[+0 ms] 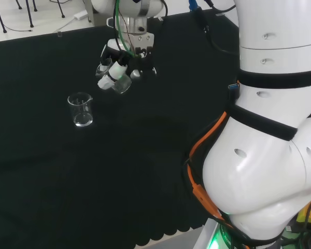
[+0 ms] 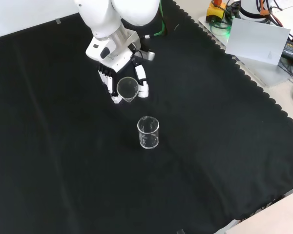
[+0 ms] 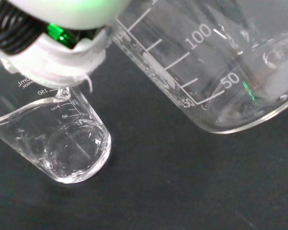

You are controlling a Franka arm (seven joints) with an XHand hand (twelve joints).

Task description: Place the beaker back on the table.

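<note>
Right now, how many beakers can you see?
2. One beaker is held tilted in the hand, above the cloth. The other beaker stands upright on the cloth, just in front of the hand in the front view. Clear glass, so more could be missed.

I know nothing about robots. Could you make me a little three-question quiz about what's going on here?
1. True or false: the hand holds a beaker tilted above the cloth.
2. How many beakers show in the front view?
A. one
B. two
C. four
3. Fill in: the second beaker stands ______ on the cloth, apart from the hand.

Key
1. True. The fingers curl round it, and it hangs tipped with its mouth toward the front camera.
2. B, one held and one standing.
3. Upright, with its mouth up.
</note>
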